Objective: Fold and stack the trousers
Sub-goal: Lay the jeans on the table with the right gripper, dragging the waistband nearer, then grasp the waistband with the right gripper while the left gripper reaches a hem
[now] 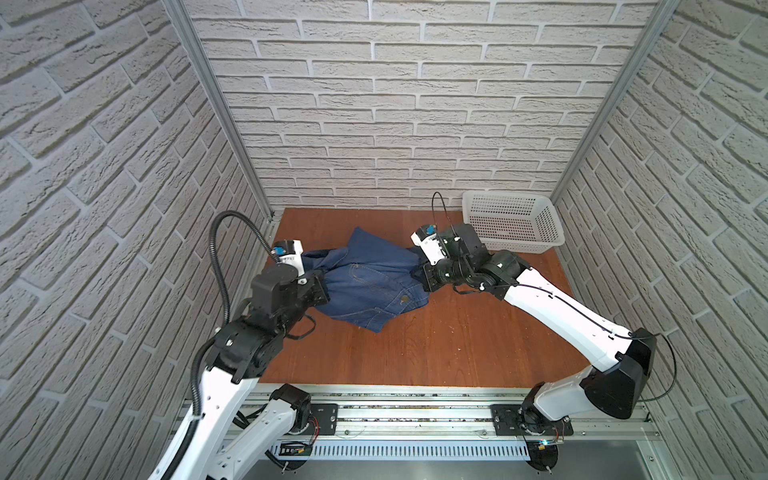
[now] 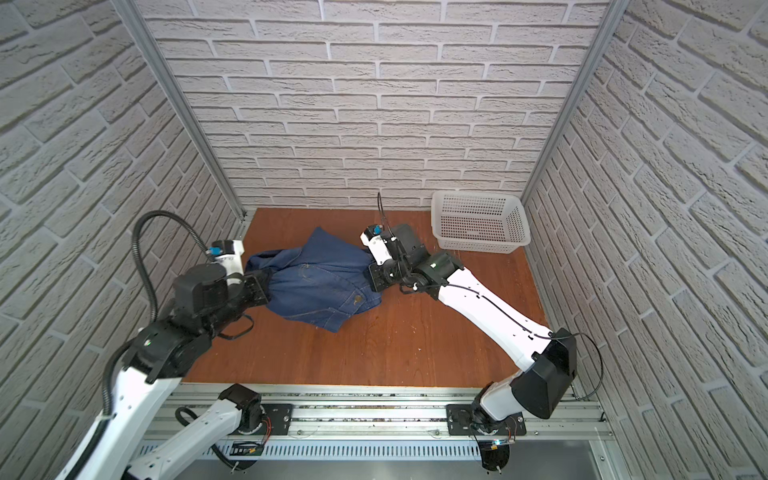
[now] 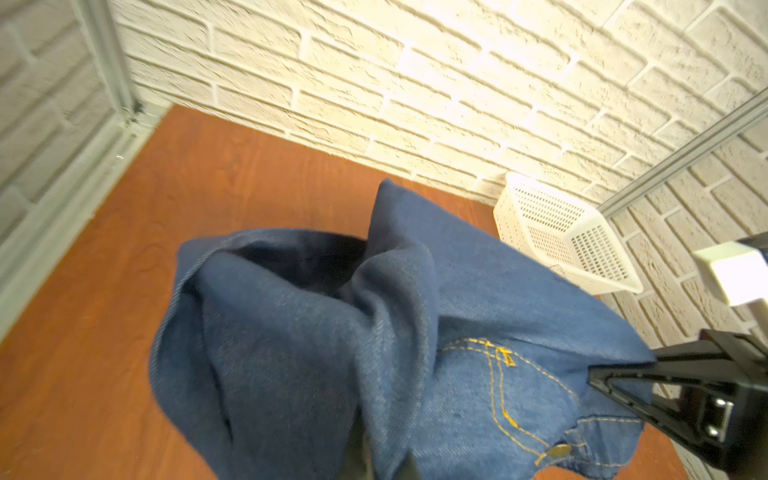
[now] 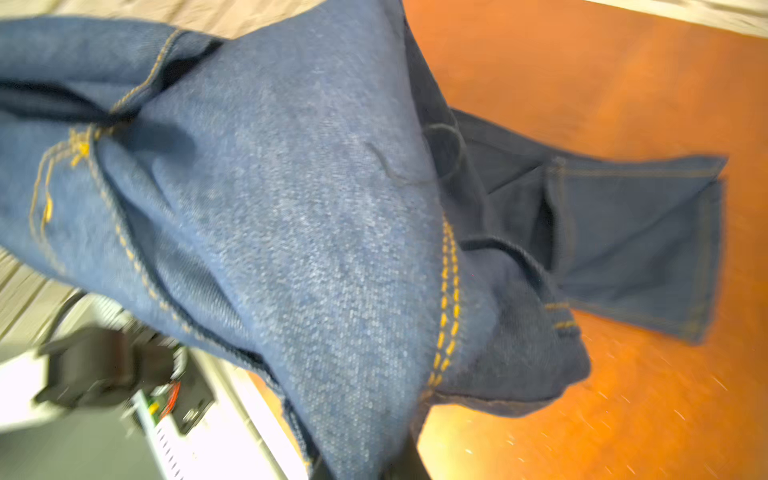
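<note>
— While both arms have cloth pinched, how far along would you call this?

— Barely begun, I'd say. The trousers point(image 1: 370, 282) sit just left of centre in both top views, bunched into a crumpled mass between the arms, with no clean fold anywhere. The waist button point(image 1: 404, 298) faces up near the right end.

— And the grips?

— The left fingers point(image 1: 321, 286) are clenched on the bundle's left end. The right fingers point(image 3: 613, 374) are clenched on the opposite end, by the yellow-stitched waist in the left wrist view. The denim looks slung between them, its lower tip reaching down toward the surface point(image 1: 449, 353); whether it touches I cannot tell.

— What remains?

— Everything that matters, by my reading: spread the legs flat, fold them, then stack. A leg hem point(image 4: 640, 245) trails loose over the wood in the right wrist view, so the legs are not aligned.

— Room to work?

— Plenty toward the bottom of the frame, with bare wood from the bundle down to the metal rail point(image 1: 415, 399). It is tighter on the left, where the left wrist is near the brick side wall point(image 1: 232, 199) and the surface's edge. At upper right the white basket point(image 1: 513, 224) stands just behind the right wrist, against the back wall point(image 1: 374, 166), so a backward swing there risks a knock.
</note>
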